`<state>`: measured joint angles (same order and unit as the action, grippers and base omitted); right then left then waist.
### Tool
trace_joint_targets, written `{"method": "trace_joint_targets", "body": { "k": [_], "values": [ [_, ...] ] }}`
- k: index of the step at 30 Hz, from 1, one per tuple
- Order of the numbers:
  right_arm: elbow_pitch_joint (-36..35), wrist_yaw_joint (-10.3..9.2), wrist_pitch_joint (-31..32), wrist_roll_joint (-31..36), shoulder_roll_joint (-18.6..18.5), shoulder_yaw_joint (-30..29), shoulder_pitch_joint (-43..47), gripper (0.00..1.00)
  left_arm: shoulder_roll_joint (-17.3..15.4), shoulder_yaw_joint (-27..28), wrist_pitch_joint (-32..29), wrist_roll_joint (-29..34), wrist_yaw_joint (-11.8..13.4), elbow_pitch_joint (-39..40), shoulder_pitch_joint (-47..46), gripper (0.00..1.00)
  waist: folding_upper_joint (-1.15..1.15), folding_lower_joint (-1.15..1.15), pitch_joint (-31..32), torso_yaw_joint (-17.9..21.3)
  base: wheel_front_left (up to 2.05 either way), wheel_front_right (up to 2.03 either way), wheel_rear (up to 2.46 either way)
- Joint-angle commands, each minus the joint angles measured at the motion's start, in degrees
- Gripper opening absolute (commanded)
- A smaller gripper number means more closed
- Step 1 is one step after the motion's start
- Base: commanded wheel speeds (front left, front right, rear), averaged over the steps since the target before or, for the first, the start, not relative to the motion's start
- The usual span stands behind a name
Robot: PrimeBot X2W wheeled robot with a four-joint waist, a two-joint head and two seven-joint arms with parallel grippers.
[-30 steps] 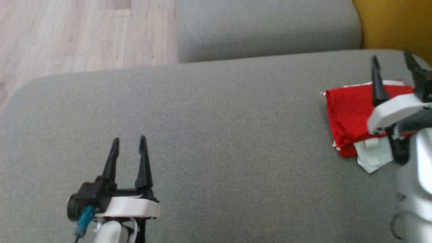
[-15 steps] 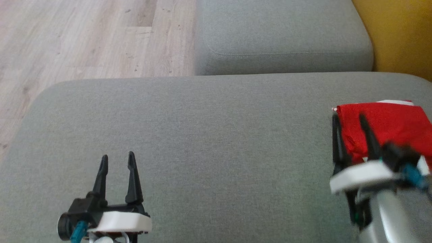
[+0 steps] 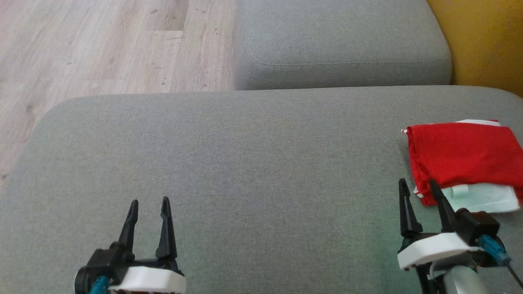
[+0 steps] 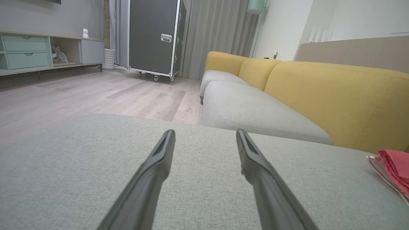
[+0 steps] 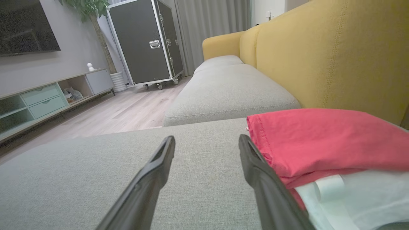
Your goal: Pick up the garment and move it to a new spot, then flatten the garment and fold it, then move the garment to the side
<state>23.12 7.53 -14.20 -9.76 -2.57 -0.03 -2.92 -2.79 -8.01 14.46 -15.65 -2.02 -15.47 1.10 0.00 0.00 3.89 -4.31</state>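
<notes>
Right now the left gripper (image 3: pixel 149 201) sits low over the grey seat cushion (image 3: pixel 261 163), its two dark fingers spread wide apart with only bare fabric between them; it has hold of nothing. The right gripper (image 3: pixel 417 181) is parted just as widely and is equally empty, its fingers pointing forward along the same cushion. The garment (image 3: pixel 461 151) lies folded on the cushion just ahead of the right gripper and off to its right side: a red layer on top, with a white layer showing along the edge nearest the gripper. In the right wrist view the garment (image 5: pixel 319 140) begins immediately outside the right-hand finger, its hemmed red corner level with that fingertip and the white layer (image 5: pixel 367 198) running down beside the finger's length. Whether the finger touches the cloth cannot be told, but none of it lies between the two fingers. From the left gripper the garment is well apart, far off to its right; in the left wrist view only a red and white edge of it (image 4: pixel 394 166) shows at the side. Ahead of both grippers a second grey cushion (image 3: pixel 339 41) adjoins the first, and the yellow backrest (image 3: pixel 486 41) rises beyond the garment to the right gripper's right. Pale wooden floor (image 3: pixel 102 45) lies ahead of the left gripper and to its left, and a dark wheeled case (image 4: pixel 155 35) stands across it.
</notes>
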Motion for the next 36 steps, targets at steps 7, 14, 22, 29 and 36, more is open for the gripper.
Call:
{"method": "trace_joint_targets", "body": {
  "k": [7,14,22,29,36],
  "values": [
    [-2.8,-0.04,-0.8,0.0,-0.3,1.5,-2.4,1.00,-0.1,1.5,0.5,-2.0,0.7,1.7,-1.7,1.00,0.00,0.00,0.2,0.1,0.00,0.00,0.00],
    [-3.0,-0.04,-0.8,0.1,-0.3,1.7,-2.3,1.00,-0.1,3.0,0.5,-2.2,1.7,4.1,-1.6,1.00,0.00,0.00,0.3,0.5,0.00,0.00,0.00],
    [-3.5,-0.04,-0.8,0.0,-0.3,2.2,-2.4,1.00,-0.1,3.4,0.5,-3.2,2.7,3.3,-0.8,1.00,0.00,0.00,0.5,0.7,0.00,0.00,0.00],
    [-1.5,0.00,0.0,0.0,0.0,0.9,0.0,0.00,0.0,1.2,0.0,-5.3,2.5,0.4,0.7,0.00,0.00,0.00,0.4,0.9,0.00,0.00,0.00],
    [2.4,0.00,0.7,-1.6,0.1,0.7,1.9,0.00,0.0,1.1,-0.8,-6.8,2.4,-3.5,2.1,0.00,0.00,0.00,0.3,1.1,0.00,0.00,0.00]
  ]
}}
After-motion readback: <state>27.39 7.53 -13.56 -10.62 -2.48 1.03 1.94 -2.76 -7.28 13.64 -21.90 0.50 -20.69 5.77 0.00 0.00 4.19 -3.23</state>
